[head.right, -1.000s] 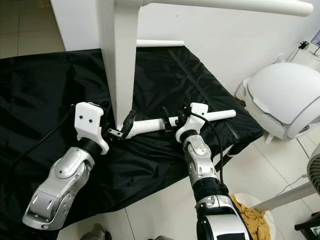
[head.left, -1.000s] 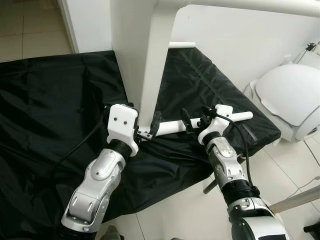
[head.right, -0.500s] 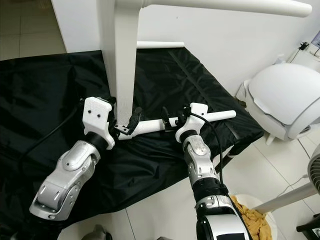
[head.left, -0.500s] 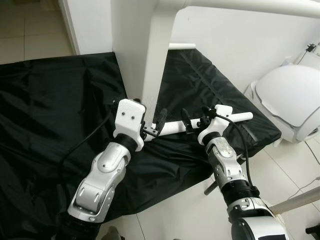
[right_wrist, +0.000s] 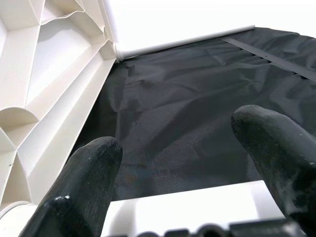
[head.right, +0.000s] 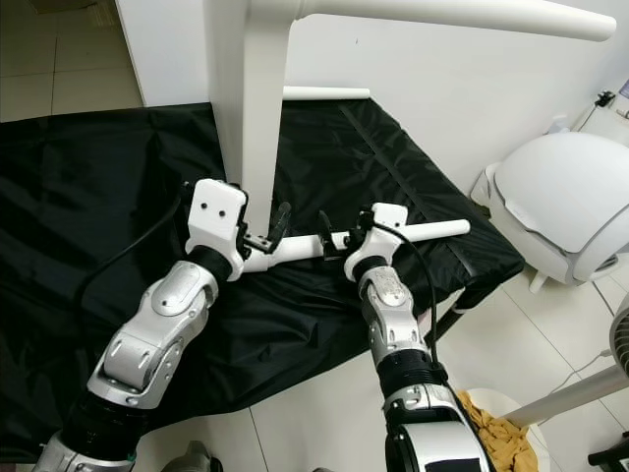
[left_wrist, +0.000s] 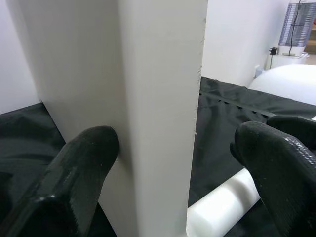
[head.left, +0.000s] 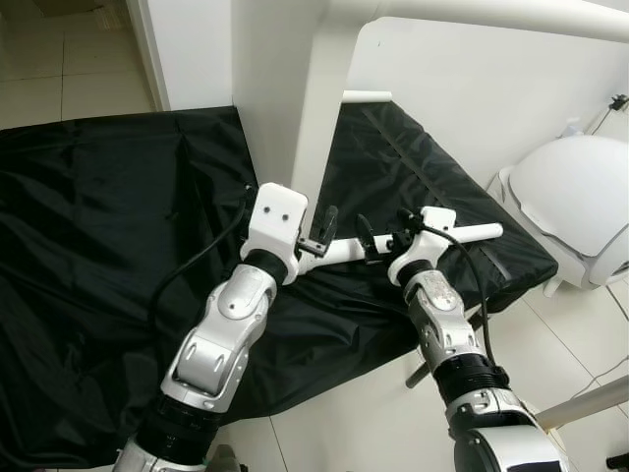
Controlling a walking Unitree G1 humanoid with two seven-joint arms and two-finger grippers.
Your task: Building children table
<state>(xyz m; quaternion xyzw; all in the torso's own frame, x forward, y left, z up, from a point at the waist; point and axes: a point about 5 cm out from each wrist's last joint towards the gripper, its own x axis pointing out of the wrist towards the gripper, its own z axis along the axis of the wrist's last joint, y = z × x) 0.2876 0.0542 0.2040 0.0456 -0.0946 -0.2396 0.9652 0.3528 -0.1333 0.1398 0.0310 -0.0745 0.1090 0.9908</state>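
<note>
Scene: white table tipped on its side on a black sheet spread over another table on the tiled floor. The tabletop runs from 12 o'clock down to frame centre.

Loose round leg: lies flat on the sheet, roughly horizontal, from the foot of the tabletop out toward 3 o'clock. A second white rod lies at the sheet's far edge, about 12 o'clock, against the tabletop.

Left hand: at frame centre, at the base of the tabletop. Left wrist view shows the fingers spread, one on each side of the tabletop, with the end of the round leg between them just below. Open; whether a pad touches the tabletop cannot be told.

Right hand: just beside the left, toward 3 o'clock, over the middle of the round leg. Fingers stand apart in the right wrist view, white bar at their base; open, not clamped.

Periphery: white domed appliance at 3 o'clock on the floor; yellow cloth at 5 o'clock.
</note>
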